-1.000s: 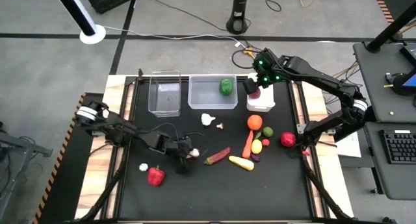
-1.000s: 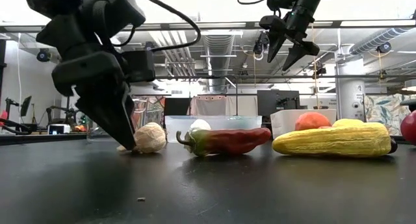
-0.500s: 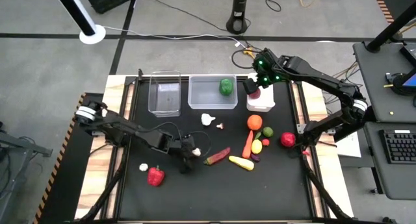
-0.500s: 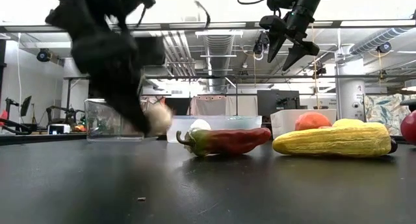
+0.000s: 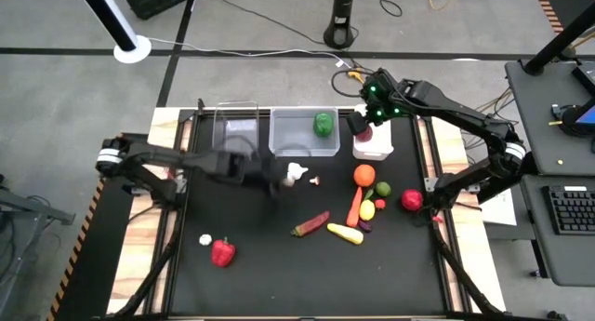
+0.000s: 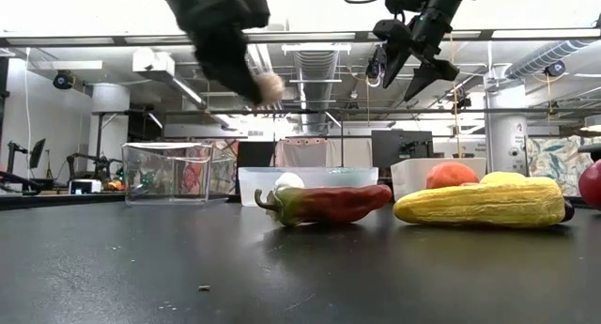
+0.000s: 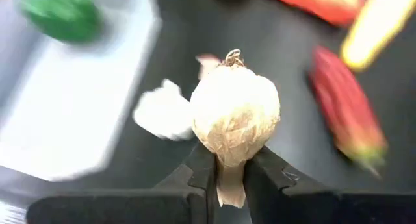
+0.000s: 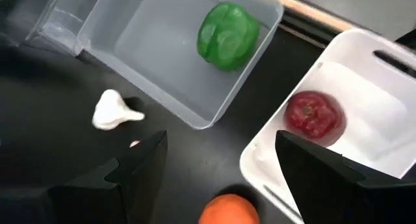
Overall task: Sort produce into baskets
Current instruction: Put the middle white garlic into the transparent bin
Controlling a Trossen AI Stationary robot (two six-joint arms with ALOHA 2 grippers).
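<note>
Your left gripper point(image 7: 227, 175) pinches a garlic bulb point(image 7: 235, 117) beside the wide bin point(image 5: 303, 146); right gripper point(image 8: 221, 160) hangs wide. Two items binned, most produce left.

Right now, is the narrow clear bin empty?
Empty: the narrow clear bin shows only bare floor in the high view.

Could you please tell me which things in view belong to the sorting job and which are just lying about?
Job: garlic bulb in left gripper, green pepper, apple, white bin, wide clear bin.
Lying about: keyboard, cables.
</note>
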